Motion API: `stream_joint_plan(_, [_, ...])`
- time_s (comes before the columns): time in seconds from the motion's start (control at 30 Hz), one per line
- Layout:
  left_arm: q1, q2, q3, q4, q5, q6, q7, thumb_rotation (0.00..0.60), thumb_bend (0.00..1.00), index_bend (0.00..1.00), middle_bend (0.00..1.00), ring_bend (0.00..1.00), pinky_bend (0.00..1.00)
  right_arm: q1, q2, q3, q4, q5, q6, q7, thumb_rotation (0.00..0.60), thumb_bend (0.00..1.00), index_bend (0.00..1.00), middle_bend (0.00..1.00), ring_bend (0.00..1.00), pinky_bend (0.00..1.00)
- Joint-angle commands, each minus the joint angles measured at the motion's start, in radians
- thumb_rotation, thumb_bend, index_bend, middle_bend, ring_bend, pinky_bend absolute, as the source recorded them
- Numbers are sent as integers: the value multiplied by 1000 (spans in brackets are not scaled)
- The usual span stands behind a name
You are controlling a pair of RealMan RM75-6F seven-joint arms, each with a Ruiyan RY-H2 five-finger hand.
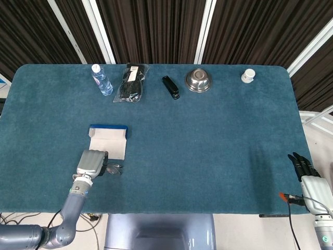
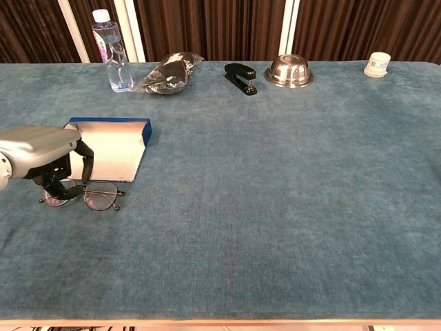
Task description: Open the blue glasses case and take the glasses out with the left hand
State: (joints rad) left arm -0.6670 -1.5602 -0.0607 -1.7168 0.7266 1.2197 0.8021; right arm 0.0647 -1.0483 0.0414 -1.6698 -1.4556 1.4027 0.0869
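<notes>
Staged lab setup: teal-clothed table [image 1: 208, 135] before dark ribbed wall panels [image 1: 156, 26]

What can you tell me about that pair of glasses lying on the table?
The glasses are a thin, dark wire-framed pair with round clear lenses. They lie flat on the blue-green cloth of the table, out of the blue glasses case, just in front of its open pale inside. The left hand is over their left end, its dark fingers down at that lens; whether it grips them cannot be told.
</notes>
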Motion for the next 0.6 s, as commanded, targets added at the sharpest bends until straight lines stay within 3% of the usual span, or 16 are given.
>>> stream_joint_plan(0.03, [0,-2,1,2,-1,0,2,600,374,534,1000,1000,1000,0,0,0,0,0,0,1,600,116,0,0,0,212])
stream_joint_plan(0.6, [5,-7,0,4,6,-1,-5,600,447,576,1000,1000,1000,0,2,0,-3,4,-3,3,600,117,0,0,0,212])
